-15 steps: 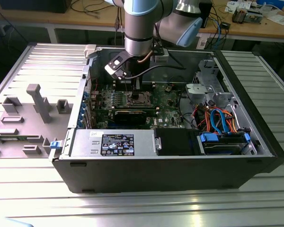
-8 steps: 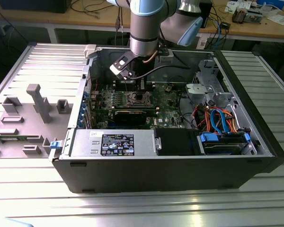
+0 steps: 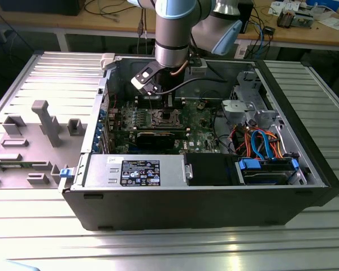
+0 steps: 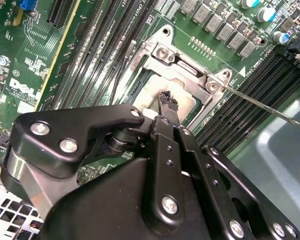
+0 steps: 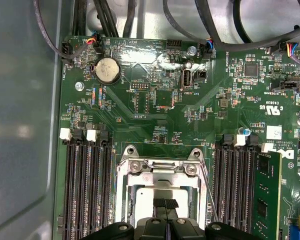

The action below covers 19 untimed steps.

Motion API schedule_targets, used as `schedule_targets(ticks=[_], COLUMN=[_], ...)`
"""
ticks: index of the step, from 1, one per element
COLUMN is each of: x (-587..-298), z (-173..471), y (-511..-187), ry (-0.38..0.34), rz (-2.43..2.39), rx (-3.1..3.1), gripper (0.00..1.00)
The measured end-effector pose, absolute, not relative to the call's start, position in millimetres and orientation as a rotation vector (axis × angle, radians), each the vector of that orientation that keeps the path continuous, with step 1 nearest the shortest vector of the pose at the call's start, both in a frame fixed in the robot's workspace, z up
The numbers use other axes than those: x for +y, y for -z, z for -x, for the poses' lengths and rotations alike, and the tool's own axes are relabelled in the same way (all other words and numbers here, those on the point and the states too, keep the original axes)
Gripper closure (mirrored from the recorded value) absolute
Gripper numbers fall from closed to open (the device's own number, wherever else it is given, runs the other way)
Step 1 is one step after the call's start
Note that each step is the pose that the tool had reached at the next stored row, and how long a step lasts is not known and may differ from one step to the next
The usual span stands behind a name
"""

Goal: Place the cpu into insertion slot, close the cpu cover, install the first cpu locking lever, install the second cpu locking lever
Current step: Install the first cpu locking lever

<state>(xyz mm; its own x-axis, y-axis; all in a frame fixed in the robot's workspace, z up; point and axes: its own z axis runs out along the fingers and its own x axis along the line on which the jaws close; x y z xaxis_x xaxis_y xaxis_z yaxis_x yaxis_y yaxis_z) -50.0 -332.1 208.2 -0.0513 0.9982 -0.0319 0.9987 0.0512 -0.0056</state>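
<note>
Cpu (image 5: 146,194) sits in the insertion slot (image 3: 161,117). Its dull silver top shows through the square cut-out of the cpu cover (image 5: 157,174), which lies flat over it.

Gripper (image 5: 165,204) hangs directly above the cut-out. In the second wrist view its tips (image 4: 166,99) are over the cpu's top face; contact cannot be told. The jaws are drawn together with barely a seam between the pads, and nothing is held.

One locking lever (image 4: 265,109), a thin wire rod, stands off the socket's rim and slants out above the neighbouring memory slots (image 4: 250,95), not latched.

The socket lies mid-motherboard (image 5: 155,107) between two banks of memory slots. A coin cell (image 5: 106,69) is near the board's far edge. The board sits in the open computer case (image 3: 214,197).
</note>
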Motion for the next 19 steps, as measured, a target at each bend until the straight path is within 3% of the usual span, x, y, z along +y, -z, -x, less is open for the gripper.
schedule_targets(ticks=[19], x=[-332.2], z=[50.0], y=[-236.1], ry=[0.046], rz=[-2.148], rx=[2.261], gripper=[0.89])
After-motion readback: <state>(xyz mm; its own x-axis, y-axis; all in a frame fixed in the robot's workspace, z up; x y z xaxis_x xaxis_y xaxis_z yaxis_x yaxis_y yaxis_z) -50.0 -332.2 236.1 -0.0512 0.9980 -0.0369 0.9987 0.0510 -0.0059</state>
